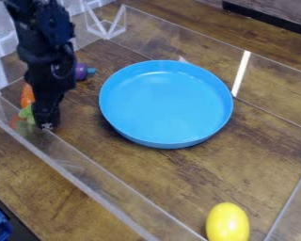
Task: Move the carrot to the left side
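The carrot (27, 97), a small orange toy with a green leafy top, lies on the wooden table at the far left, by the clear wall. My black gripper (46, 120) points straight down right beside it, on its right side, and hides part of it. The jaws look spread apart and open, with their tips low by the table. The carrot rests on the wood rather than hanging from the fingers.
A large blue plate (166, 102) sits right of the gripper, mid-table. A purple eggplant (84, 72) lies between the arm and the plate's far-left rim. A yellow lemon (228, 224) rests at the front right. Clear plastic walls (78, 169) fence the table.
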Robot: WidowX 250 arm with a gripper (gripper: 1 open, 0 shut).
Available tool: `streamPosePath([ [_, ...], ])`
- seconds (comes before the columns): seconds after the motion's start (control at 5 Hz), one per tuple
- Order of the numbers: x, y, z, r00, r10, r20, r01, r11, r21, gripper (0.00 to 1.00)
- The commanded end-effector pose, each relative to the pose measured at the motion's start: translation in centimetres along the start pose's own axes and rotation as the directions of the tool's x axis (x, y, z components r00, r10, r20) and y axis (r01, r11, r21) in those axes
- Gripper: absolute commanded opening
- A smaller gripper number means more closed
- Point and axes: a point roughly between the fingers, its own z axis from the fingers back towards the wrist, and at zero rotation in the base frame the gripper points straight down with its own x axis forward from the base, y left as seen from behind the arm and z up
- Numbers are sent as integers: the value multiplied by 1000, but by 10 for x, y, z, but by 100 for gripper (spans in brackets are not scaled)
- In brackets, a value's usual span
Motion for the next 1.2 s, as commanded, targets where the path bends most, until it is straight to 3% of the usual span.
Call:
streamPosePath([
  [0.0, 10, 23, 27, 997, 53, 58, -57, 997, 60, 0],
  [0.2, 12, 24, 20, 995, 76, 68, -81, 993, 82, 0],
  [0.4, 12, 20, 13, 993, 96, 72, -101, 992, 71, 0],
  [1.0, -16, 32, 8, 989, 118, 87, -121, 992, 29, 0],
])
